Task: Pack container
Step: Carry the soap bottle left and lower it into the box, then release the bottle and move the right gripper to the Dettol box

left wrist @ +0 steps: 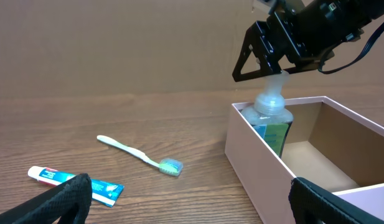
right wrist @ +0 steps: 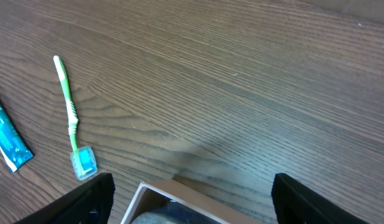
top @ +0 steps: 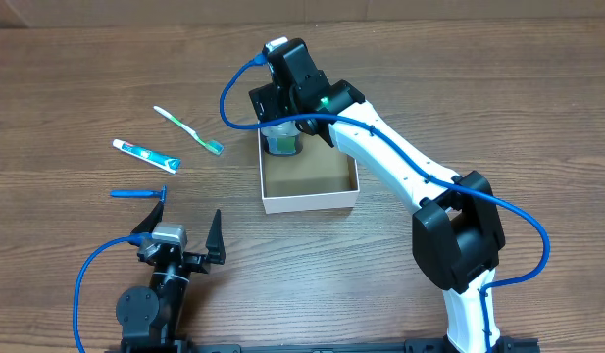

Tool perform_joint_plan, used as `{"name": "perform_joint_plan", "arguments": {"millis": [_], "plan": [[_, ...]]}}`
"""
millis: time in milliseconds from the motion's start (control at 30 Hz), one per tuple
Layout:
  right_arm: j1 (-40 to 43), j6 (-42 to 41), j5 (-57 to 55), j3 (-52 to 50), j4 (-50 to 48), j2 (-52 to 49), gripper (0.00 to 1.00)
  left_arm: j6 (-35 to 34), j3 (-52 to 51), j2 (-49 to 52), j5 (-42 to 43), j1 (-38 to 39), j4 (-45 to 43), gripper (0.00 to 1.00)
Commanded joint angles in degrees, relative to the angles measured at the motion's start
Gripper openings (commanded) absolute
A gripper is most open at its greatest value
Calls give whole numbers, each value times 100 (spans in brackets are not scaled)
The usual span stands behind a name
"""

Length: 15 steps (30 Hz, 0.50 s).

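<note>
Tipping is the main risk. The bottle stands directly beneath the right gripper, in the far corner of the box. Those jaws are spread and hold nothing. If they rise crookedly, a finger could snag the pump head and topple the bottle. The left gripper is also spread and empty, with the toothbrush and toothpaste ahead of its jaws, outside the box.

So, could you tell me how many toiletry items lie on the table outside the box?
3: toothbrush left of the box, toothpaste tube beside it, blue razor near the left pincer.
</note>
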State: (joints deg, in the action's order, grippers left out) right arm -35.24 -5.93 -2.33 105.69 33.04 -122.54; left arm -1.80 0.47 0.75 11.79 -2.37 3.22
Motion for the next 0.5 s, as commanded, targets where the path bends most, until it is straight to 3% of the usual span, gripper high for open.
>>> {"name": "perform_joint_plan", "arguments": {"millis": [0,200,233,467], "plan": [[-4,0,-22,201,-42,125,83,-101,-20,-39,26,-33,-4,100],[33,-4,-24,1154,715,245,94,-101,-20,-39,26,-33,-4,100],[57,-11,-26,1412,957,258,100,-101,-20,-39,28,-33,-4,100],[800,-920,-149,3654,3705,334,100,-101,-20,-39,28,-33,-4,100]]}}
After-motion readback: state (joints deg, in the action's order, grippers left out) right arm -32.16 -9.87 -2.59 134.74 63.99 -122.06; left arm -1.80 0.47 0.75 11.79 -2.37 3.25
